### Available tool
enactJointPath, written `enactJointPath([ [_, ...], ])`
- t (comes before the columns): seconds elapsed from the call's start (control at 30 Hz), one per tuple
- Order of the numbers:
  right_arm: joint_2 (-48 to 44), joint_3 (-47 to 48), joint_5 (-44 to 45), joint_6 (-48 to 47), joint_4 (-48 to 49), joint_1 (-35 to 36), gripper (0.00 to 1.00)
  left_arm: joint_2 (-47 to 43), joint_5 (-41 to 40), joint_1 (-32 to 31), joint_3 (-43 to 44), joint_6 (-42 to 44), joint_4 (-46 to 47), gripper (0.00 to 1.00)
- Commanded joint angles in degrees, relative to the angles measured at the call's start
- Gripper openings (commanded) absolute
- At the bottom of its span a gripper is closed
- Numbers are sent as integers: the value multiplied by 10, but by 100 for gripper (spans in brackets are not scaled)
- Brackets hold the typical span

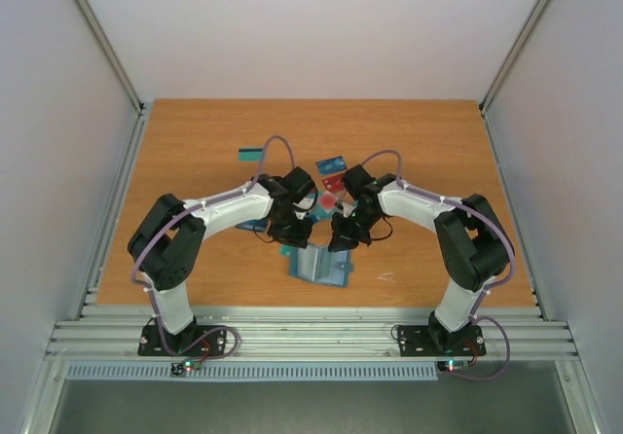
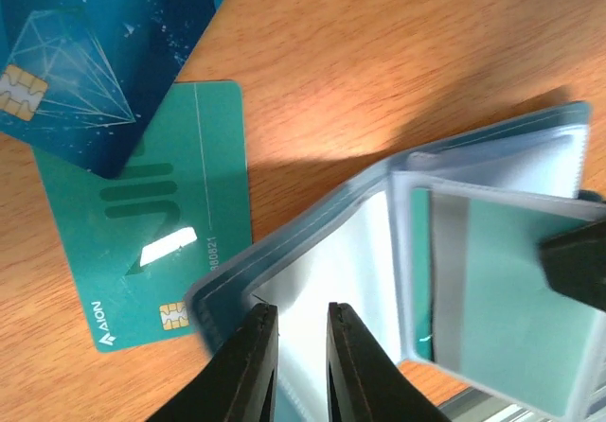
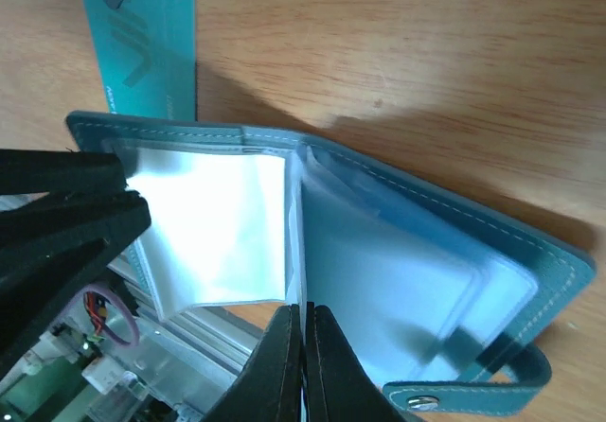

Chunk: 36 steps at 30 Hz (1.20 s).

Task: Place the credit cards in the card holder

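The card holder [image 1: 317, 265] lies open on the table in front of both grippers, its clear sleeves fanned up. My right gripper [image 3: 305, 310] is shut on the edge of one upright clear sleeve [image 3: 295, 242]. In the left wrist view that sleeve [image 2: 492, 290] shows a teal card with a grey stripe inside it. My left gripper [image 2: 301, 310] hovers over the holder's left half [image 2: 322, 252], its jaws a narrow gap apart and nothing between them. A teal card [image 2: 142, 223] and a blue card [image 2: 85, 53] lie flat beside the holder.
More cards lie scattered behind the grippers: a teal one [image 1: 251, 151], a blue one [image 1: 332, 164] and a red one [image 1: 334, 181]. The metal rail [image 1: 292, 335] runs along the near table edge, just below the holder. Grey walls enclose the left, right and back sides.
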Motion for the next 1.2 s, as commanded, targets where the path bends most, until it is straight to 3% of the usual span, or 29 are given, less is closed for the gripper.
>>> enactJointPath([
  [0.0, 15, 34, 42, -44, -100, -5, 1, -10, -8, 2, -15, 11, 5, 17],
  [0.33, 54, 94, 79, -53, -169, 9, 4, -8, 53, 2, -88, -33, 91, 15],
  [0.57, 77, 144, 93, -46, -196, 39, 22, -9, 65, 0, -114, -49, 118, 14],
  [0.77, 91, 157, 57, -16, -176, 63, 37, -11, 67, 0, -123, -55, 125, 11],
  [1.17, 113, 132, -21, 37, -90, 73, 43, -63, 54, 1, -134, -71, 115, 10],
])
